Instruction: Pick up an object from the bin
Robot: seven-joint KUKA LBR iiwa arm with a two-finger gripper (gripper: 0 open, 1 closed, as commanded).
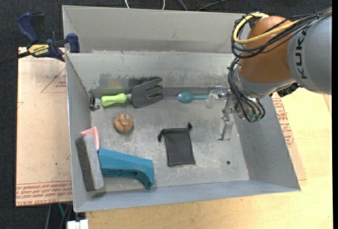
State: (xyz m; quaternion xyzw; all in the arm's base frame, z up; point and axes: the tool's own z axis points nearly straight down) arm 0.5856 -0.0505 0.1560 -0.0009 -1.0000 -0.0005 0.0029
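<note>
Two fingers (227,128) standing apart, nothing between them, low over bin floor (211,162), right of black pouch (179,148)

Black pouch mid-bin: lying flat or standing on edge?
Lying flat: the black pouch shows its broad face upward on the bin floor, touching nothing else.

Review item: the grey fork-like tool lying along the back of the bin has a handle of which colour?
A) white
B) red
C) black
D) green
D: the grey fork-like tool at the back of the bin ends on its left in a bright green handle.
</note>
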